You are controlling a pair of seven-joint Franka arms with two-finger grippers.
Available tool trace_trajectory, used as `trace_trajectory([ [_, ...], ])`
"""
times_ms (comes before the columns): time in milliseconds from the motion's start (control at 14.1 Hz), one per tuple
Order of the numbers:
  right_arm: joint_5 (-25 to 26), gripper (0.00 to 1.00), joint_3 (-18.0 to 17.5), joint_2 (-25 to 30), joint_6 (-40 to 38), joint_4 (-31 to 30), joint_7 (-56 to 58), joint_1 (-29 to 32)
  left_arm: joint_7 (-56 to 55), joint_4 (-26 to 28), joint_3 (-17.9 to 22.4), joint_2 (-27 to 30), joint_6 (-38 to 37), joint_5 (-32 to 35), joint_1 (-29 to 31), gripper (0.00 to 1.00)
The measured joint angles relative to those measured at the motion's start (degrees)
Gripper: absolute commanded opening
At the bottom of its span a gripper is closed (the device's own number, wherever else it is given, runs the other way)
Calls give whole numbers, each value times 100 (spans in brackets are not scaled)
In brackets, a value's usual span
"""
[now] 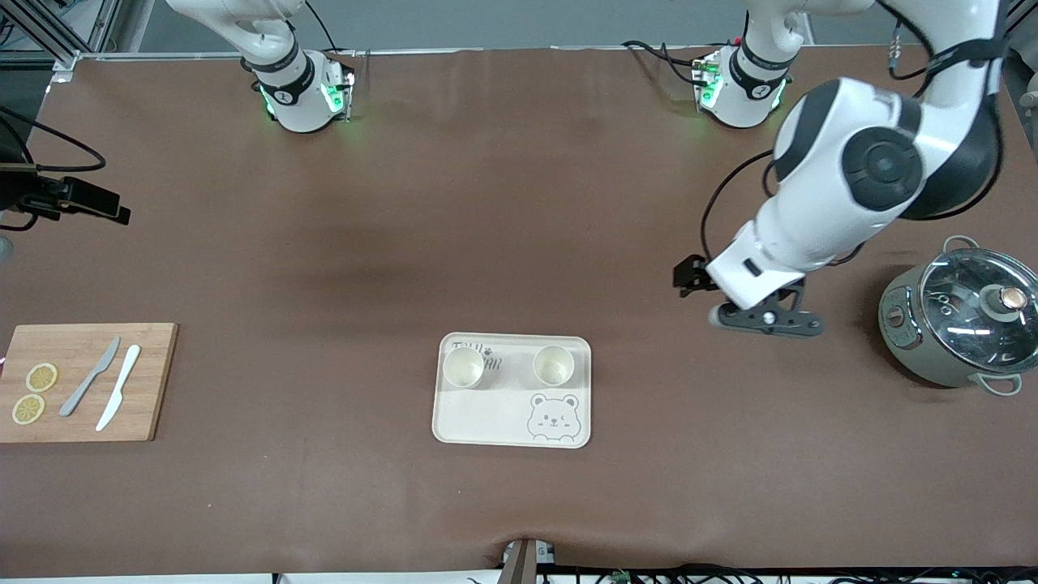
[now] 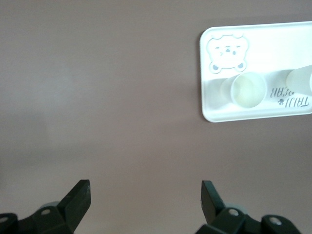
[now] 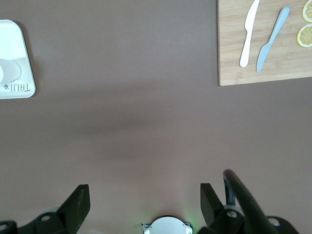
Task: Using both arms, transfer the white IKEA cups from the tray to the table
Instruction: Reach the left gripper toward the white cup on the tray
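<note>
1. The cream bear-printed tray (image 1: 486, 422) lies flat on the brown table (image 1: 503, 203), with its long side running between the two arms' ends of the table.
2. Two white IKEA cups stand on the tray, in the half farther from the front camera. One cup (image 1: 464, 367) is toward the right arm's end and the other cup (image 1: 554, 365) toward the left arm's end.
3. Both cups are upright with their round mouths facing up. Their insides look pale, and no contents can be made out.
4. The cups stand apart from each other. The tray's printed lettering (image 1: 490, 358) lies between them, beside the first cup.
5. The bear drawing (image 1: 553, 417) fills the tray corner nearer the front camera, just below the second cup.
6. The left gripper (image 1: 766, 320) hangs over bare table between the tray and a lidded grey-green pot (image 1: 957, 320). Its fingers (image 2: 78, 202) are spread wide and hold nothing.
7. The right gripper (image 3: 144, 204) is high over bare table. Its fingers (image 3: 78, 204) are also apart and empty.
8. A wooden cutting board (image 1: 85, 381) at the right arm's end carries two knives and two lemon slices.
</note>
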State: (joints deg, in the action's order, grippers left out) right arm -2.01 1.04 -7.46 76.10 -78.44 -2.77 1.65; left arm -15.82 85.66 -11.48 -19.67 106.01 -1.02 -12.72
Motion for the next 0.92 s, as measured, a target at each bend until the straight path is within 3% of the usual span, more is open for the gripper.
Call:
trace_trajectory([
  [566,-1,100,-7,0,0,-13,0,0,-712,-958,75,-1257,435,253,-814,100],
  [919,-3,100,-11,-2,-1,-38,0,0,-822,-1336,907,-1884,879,256,-1673,100],
])
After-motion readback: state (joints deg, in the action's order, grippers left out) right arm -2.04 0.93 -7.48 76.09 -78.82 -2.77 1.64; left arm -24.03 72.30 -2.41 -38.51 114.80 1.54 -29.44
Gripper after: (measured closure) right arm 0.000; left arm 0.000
